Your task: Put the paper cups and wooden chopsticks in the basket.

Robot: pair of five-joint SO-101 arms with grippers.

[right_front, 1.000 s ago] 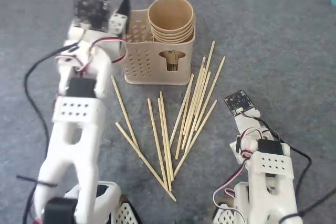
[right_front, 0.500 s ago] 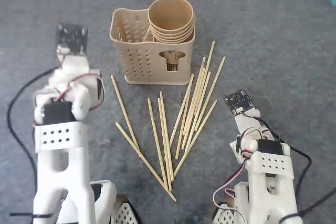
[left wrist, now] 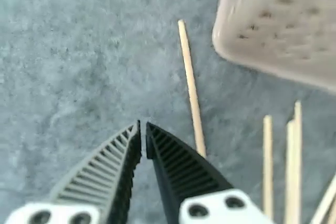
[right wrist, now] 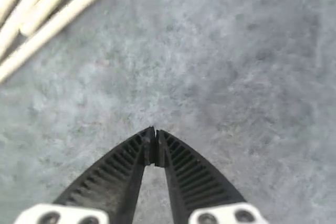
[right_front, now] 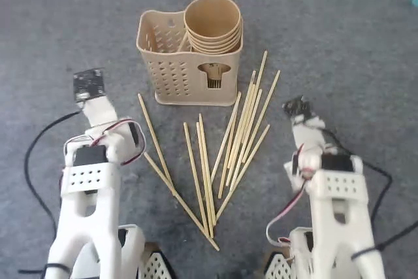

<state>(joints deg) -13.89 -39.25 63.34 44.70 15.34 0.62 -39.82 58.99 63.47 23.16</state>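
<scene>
Fanning between left arm [right_front: 91, 168], right arm [right_front: 330, 184]: chopsticks [right_front: 240, 129]; cups [right_front: 213, 31] stacked inside basket [right_front: 171, 73].

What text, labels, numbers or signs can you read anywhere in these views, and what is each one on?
No readable text anywhere.
The basket, the paper cups and the wooden chopsticks are plain, with no print or labels.
The left arm's camera board and the right arm's camera board may carry tiny markings, but these are too small to read.
</scene>
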